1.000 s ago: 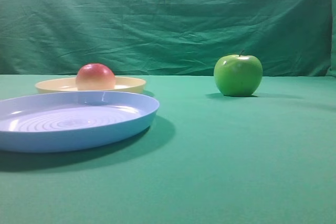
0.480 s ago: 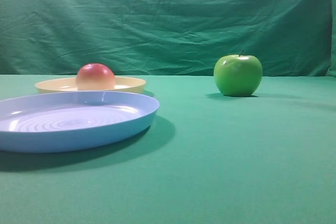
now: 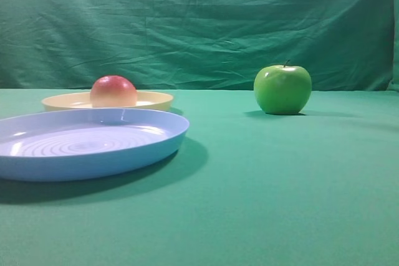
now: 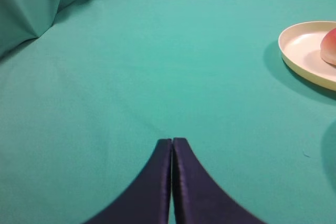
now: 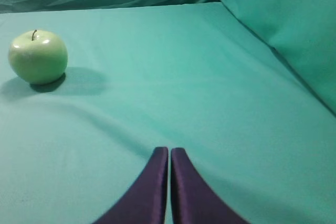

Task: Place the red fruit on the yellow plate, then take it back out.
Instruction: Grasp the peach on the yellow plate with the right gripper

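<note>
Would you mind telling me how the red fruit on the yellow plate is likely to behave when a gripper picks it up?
The red fruit looks round and smooth, so it may slip in the grip or roll if nudged. The raised rim of the yellow plate would probably stop it. It looks firm rather than soft.

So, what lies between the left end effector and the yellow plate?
Only bare green cloth, as the left wrist view shows. The left end effector is shut, and the yellow plate holds the red fruit.
</note>
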Robot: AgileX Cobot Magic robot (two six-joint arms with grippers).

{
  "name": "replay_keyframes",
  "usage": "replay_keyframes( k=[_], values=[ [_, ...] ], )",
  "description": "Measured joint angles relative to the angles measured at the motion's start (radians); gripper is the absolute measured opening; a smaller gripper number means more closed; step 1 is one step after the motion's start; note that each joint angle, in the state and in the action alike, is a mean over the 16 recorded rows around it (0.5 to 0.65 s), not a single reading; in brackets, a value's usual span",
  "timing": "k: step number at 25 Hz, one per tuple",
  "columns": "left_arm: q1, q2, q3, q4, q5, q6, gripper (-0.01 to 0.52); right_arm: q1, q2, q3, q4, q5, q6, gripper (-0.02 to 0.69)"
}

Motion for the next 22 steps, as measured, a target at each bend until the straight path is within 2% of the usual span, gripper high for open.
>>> replay_keyframes(
  k=[11, 22],
  values=[
    [0.000, 0.000, 0.000, 0.000, 0.000, 0.000, 0.000, 0.000, 0.001, -0.049, 0.031, 0.037, -0.031, 0.000],
    [0.000, 0.000, 0.000, 0.000, 0.000, 0.000, 0.000, 0.065, 0.132, -0.339, 0.123, 0.145, -0.086, 0.000]
  ],
)
